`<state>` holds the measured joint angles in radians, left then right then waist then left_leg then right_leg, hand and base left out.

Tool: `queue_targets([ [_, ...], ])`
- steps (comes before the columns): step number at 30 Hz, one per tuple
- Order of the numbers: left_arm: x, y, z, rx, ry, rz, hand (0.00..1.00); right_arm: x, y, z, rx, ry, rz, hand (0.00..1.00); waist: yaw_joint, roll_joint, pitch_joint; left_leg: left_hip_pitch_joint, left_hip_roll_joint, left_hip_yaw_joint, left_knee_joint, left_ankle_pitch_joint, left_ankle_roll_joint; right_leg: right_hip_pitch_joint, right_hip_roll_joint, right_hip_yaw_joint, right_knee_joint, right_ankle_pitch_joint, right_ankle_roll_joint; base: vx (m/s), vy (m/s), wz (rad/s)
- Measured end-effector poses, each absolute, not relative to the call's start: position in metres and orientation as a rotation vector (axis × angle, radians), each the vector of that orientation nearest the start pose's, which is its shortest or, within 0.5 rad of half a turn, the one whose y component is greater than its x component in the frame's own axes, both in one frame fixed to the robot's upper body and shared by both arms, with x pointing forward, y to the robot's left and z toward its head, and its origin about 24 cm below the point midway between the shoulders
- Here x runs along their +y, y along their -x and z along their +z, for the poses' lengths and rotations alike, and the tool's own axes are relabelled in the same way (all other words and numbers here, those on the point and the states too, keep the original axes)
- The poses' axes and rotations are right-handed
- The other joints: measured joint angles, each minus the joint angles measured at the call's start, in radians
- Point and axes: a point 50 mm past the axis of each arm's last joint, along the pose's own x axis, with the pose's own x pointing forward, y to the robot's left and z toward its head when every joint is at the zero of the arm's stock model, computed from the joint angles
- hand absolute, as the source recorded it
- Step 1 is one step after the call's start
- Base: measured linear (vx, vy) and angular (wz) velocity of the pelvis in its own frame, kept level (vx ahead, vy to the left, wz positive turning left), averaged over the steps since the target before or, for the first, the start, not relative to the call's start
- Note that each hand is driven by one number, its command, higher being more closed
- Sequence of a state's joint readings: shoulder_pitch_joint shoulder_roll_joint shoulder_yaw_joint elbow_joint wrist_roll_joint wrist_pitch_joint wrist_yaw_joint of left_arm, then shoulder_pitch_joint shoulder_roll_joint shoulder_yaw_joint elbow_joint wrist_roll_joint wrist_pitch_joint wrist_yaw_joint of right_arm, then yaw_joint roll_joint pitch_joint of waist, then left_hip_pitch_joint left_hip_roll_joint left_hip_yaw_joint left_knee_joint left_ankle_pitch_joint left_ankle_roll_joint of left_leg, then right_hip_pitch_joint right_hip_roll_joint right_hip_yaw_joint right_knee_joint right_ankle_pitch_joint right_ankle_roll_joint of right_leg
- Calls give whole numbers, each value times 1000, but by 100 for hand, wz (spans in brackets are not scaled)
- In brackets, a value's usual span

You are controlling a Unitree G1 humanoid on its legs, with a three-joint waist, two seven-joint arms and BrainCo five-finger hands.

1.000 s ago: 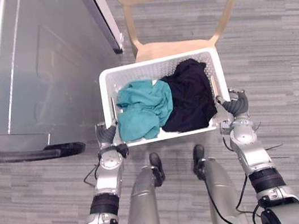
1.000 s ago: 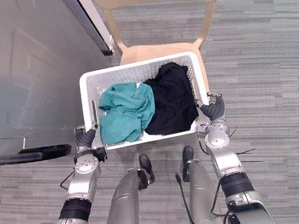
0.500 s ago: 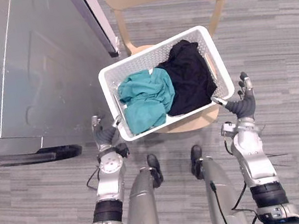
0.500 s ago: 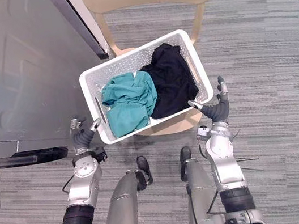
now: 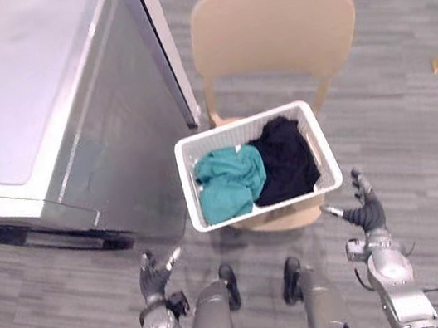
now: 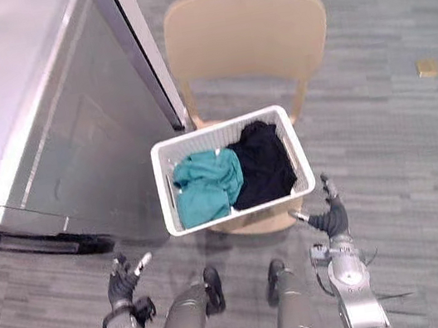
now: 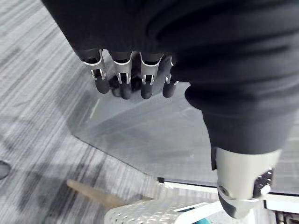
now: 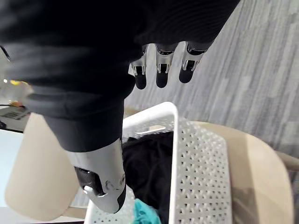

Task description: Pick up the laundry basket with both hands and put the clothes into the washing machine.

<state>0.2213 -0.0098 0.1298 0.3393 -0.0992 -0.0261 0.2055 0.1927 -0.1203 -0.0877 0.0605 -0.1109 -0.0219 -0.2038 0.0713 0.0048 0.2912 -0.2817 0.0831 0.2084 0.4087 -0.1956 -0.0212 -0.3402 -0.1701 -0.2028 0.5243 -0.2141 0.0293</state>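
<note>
Where the laundry basket [image 5: 187, 186] is sitting: on the seat of the tan chair [image 5: 272, 29], just right of the big grey washing machine [image 5: 31, 94]. Nothing is holding it.
Clothes: a teal cloth [image 5: 231, 185] is lying in the left half and a black cloth [image 5: 286, 165] in the right half.
Basket's long side: it is running left to right, turned a little, so its short ends are pointing out to the sides.
Left hand [image 5: 150, 282]: it is hanging near and left of the basket, well apart from it, with fingers straight and holding nothing.
Right hand [image 5: 368, 212]: it is waiting close to the basket's near right corner, not touching, with fingers spread and holding nothing. This is the nearer hand.
Way to go: the basket is lying farther out than both hands and between them, so I think both are needing to reach forward and inward.
What is different: a second ago both hands were gripping the basket's ends. Now both are off it and pulled back. The whole view is also showing more of the room, so the camera has moved too.
</note>
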Motion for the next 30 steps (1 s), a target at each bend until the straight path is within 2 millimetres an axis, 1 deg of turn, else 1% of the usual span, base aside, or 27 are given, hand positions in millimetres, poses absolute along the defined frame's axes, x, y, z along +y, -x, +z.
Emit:
queue_targets([
  [1, 198, -159, -83, 561, 73, 414, 0, -217, -199, -12, 241, 257, -318, 0, 0, 0, -13, 17, -3, -1, -13, 1, -1, 17, -2, -4, -7, -3, 4, 152, -5, 20],
  [3, 196, -141, -101, 667, 72, 400, 0, -222, -186, -39, 371, 255, -338, 0, 0, 1, -66, 65, -17, -12, -60, 13, 0, 69, -9, -23, -41, -6, 9, 135, 4, 20],
  [4, 196, -137, -105, 689, 69, 401, 0, -222, -183, -45, 400, 253, -340, 0, 0, 2, -75, 75, -18, -13, -69, 17, -3, 83, -9, -29, -50, -5, 9, 121, 6, 22],
  [6, 200, -124, -119, 773, 48, 413, 0, -224, -170, -70, 528, 242, -340, 0, 1, 4, -108, 124, -23, -24, -109, 33, -11, 147, -9, -56, -92, -4, 12, 98, 3, 28],
  [8, 204, -116, -126, 821, 23, 403, 0, -225, -163, -83, 606, 233, -340, 0, 0, 9, -127, 150, -29, -49, -132, 46, -15, 187, -10, -87, -115, -4, 14, 73, -12, 36],
  [10, 207, -113, -130, 852, -10, 393, 0, -226, -156, -94, 665, 228, -346, 0, 1, 11, -135, 157, -35, -76, -148, 66, -22, 216, -15, -124, -128, -4, 14, 41, -38, 55],
  [12, 208, -115, -131, 861, -29, 390, 0, -226, -156, -99, 696, 221, -346, 0, 2, 12, -137, 135, -44, -108, -147, 94, -31, 214, -26, -162, -120, -4, 14, -28, -61, 68],
  [13, 207, -120, -131, 858, -35, 383, 0, -226, -158, -101, 704, 220, -346, 0, 0, 11, -137, 108, -51, -126, -137, 117, -56, 212, -40, -196, -114, -4, 14, -106, -44, 90],
  [14, 206, -125, -130, 849, -36, 378, 0, -226, -161, -101, 704, 213, -348, 0, 0, 10, -137, 80, -52, -122, -135, 141, -88, 209, -58, -238, -107, -3, 13, -122, -29, 95],
  [15, 206, -126, -130, 850, -37, 375, 0, -226, -162, -102, 707, 207, -353, 0, -1, -4, -132, 75, -50, -104, -137, 141, -90, 210, -73, -264, -107, -2, 10, -114, -7, 90],
  [16, 204, -127, -132, 861, -38, 368, 0, -228, -163, -104, 722, 199, -366, 0, -2, 6, -138, 68, -15, -26, -111, 127, -74, 213, -84, -302, -109, -2, 7, -63, 10, 69],
  [17, 203, -128, -134, 874, -47, 359, 0, -234, -163, -105, 728, 200, -384, 0, -4, 0, -137, 69, 21, 24, -74, 109, -52, 213, -98, -325, -107, -1, 6, -59, 35, 73],
  [18, 203, -124, -137, 899, -52, 356, 0, -240, -162, -106, 741, 204, -403, 0, -6, 4, -139, 76, 58, 54, -40, 98, -35, 215, -114, -344, -104, 6, 9, -41, 72, 56],
  [19, 202, -124, -139, 913, -56, 351, 0, -241, -162, -108, 758, 204, -405, 0, -7, 6, -141, 92, 101, 74, -18, 95, -31, 210, -129, -348, -98, 14, 14, -69, 223, 49],
  [20, 201, -120, -143, 939, -57, 349, 0, -247, -161, -110, 778, 220, -411, 0, -9, 7, -141, 129, 154, 92, -20, 96, -32, 204, -152, -347, -92, 26, 34, -79, 341, 47],
  [21, 200, -116, -146, 971, -62, 343, 0, -254, -162, -110, 789, 239, -418, 0, -27, 18, -148, 172, 203, 102, -58, 104, -35, 196, -184, -357, -89, 47, 64, -87, 394, 40],
  [22, 200, -115, -147, 975, -63, 341, 0, -256, -162, -110, 791, 242, -420, 0, -34, 23, -151, 179, 214, 104, -75, 115, -37, 196, -188, -363, -89, 51, 71, -87, 421, 67],
  [23, 200, -115, -147, 980, -66, 339, 0, -261, -159, -110, 798, 246, -440, 0, -61, 52, -169, 199, 220, 97, -150, 134, -111, 194, -210, -387, -94, 75, 105, -76, 459, 90],
  [24, 203, -124, -144, 961, -95, 321, 0, -262, -154, -113, 819, 224, -475, 0, -75, 45, -166, 200, 179, 119, -201, 123, -127, 214, -224, -403, -145, 119, 128, -78, 456, 99],
  [25, 207, -130, -142, 945, -116, 313, 0, -258, -152, -116, 836, 208, -473, 0, -78, 36, -166, 197, 158, 117, -222, 123, -128, 223, -226, -402, -183, 144, 130, -72, 417, 83],
  [26, 216, -135, -138, 928, -151, 310, 0, -247, -149, -122, 865, 175, -458, 0, -74, 14, -164, 187, 123, 100, -231, 123, -127, 242, -233, -398, -242, 180, 129, -70, 350, 53],
  [27, 225, -135, -137, 927, -191, 308, 0, -237, -148, -125, 875, 134, -452, 0, -70, -5, -162, 177, 103, 98, -202, 117, -116, 259, -241, -375, -274, 205, 116, -64, 311, 40],
  [28, 228, -134, -136, 931, -203, 310, 0, -233, -148, -127, 878, 123, -447, 0, -66, -10, -160, 172, 95, 98, -179, 106, -104, 269, -246, -360, -279, 216, 109, -63, 254, 20],
  [29, 234, -132, -136, 939, -218, 321, 0, -230, -148, -128, 883, 117, -440, 0, -55, -11, -157, 172, 89, 100, -137, 72, -91, 278, -256, -333, -272, 224, 104, -75, 210, 2],
  [30, 238, -126, -137, 950, -229, 338, 0, -226, -151, -127, 878, 123, -420, 0, -50, -8, -156, 168, 83, 105, -108, 36, -81, 264, -267, -305, -238, 222, 97, -90, 212, -5],
])
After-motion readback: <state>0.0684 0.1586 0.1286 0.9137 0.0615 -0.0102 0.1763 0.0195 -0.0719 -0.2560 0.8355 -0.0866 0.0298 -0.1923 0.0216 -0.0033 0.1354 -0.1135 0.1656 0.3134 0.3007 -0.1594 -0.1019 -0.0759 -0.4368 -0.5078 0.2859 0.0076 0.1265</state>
